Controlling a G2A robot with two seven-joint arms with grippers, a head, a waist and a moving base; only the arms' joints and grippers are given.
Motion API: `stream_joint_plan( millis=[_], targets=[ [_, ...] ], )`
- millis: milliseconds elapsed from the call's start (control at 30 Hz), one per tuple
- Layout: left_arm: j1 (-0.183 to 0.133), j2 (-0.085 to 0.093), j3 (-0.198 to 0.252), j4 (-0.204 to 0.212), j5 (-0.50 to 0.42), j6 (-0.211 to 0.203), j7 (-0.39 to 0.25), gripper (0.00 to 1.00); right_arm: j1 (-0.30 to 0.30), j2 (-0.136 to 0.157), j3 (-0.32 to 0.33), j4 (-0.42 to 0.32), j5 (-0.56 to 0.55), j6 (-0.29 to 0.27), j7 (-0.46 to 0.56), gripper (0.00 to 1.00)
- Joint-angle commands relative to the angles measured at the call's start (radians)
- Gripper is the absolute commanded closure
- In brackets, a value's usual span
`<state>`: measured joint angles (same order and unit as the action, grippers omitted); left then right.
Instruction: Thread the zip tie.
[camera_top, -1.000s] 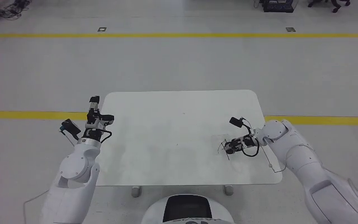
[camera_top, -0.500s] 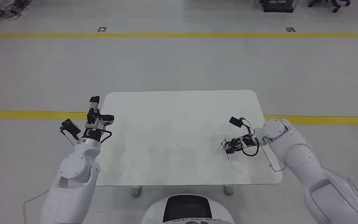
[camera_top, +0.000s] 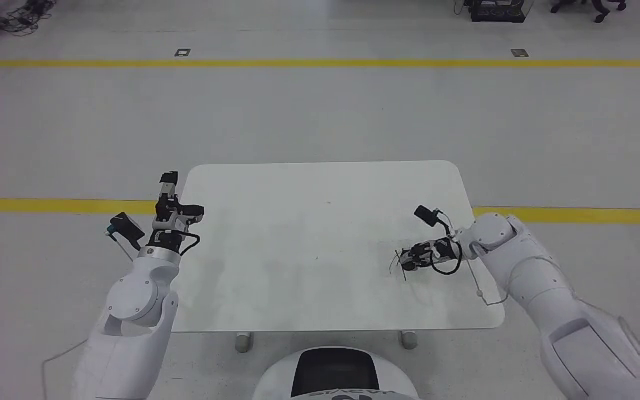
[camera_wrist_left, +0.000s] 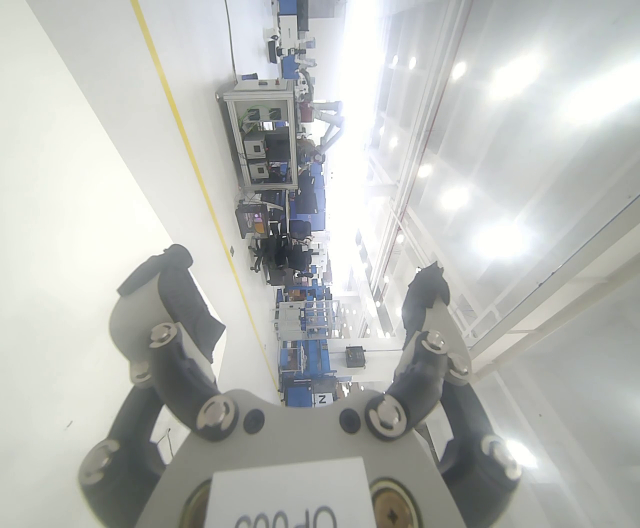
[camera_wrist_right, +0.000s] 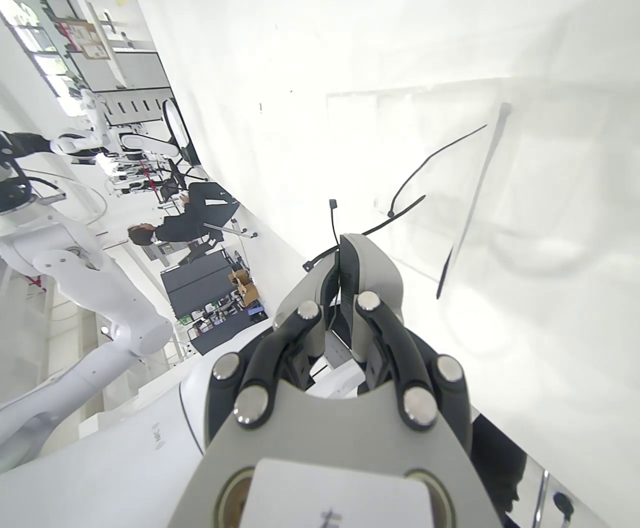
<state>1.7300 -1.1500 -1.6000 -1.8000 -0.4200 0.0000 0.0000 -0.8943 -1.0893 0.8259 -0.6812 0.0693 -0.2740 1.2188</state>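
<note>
My right gripper (camera_wrist_right: 341, 250) is shut on a thin black zip tie (camera_wrist_right: 332, 222), whose ends stick out past the fingertips. It hovers just above the white table (camera_top: 320, 220) near the right edge, where it shows as the right gripper (camera_top: 407, 262) with the zip tie (camera_top: 393, 266) at its tip. A second black zip tie (camera_wrist_right: 430, 155) lies curved on the table just beyond, and a long straight strip (camera_wrist_right: 477, 192) is beside it. My left gripper (camera_wrist_left: 302, 270) is open and holds nothing. In the top view the left gripper (camera_top: 168, 192) stands at the table's left edge, pointing up.
The table's middle and far side are bare white surface. Yellow floor lines (camera_top: 320, 63) run behind and beside the table. Workstations and a seated person fill the room far behind.
The right wrist has shifted slightly to the right, still shut on the zip tie. The left arm has not moved.
</note>
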Motion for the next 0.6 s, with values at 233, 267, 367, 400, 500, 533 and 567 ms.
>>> stream_joint_plan(
  millis=[233, 267, 367, 400, 500, 533, 567],
  targets=[
    [0.000, 0.000, 0.000, 0.000, 0.000, 0.000, 0.000, 0.00, 0.013, -0.006, 0.008, 0.039, 0.018, 0.033, -0.004, 1.00],
    [0.000, 0.000, 0.000, 0.000, 0.000, 0.000, 0.000, 0.00, 0.016, -0.008, 0.005, 0.045, 0.016, 0.043, 0.003, 1.00],
    [0.000, 0.000, 0.000, 0.000, 0.000, 0.000, 0.000, 0.00, 0.025, -0.015, -0.003, 0.064, 0.015, 0.066, 0.010, 1.00],
    [0.000, 0.000, 0.000, 0.000, 0.000, 0.000, 0.000, 0.00, 0.028, -0.018, -0.006, 0.071, 0.016, 0.067, 0.010, 1.00],
    [0.000, 0.000, 0.000, 0.000, 0.000, 0.000, 0.000, 0.00, 0.036, -0.025, -0.011, 0.087, 0.019, 0.058, 0.013, 1.00],
    [0.000, 0.000, 0.000, 0.000, 0.000, 0.000, 0.000, 0.00, 0.038, -0.027, -0.013, 0.091, 0.021, 0.052, 0.014, 1.00],
    [0.000, 0.000, 0.000, 0.000, 0.000, 0.000, 0.000, 0.00, 0.040, -0.029, -0.013, 0.094, 0.022, 0.045, 0.013, 1.00]
  ],
)
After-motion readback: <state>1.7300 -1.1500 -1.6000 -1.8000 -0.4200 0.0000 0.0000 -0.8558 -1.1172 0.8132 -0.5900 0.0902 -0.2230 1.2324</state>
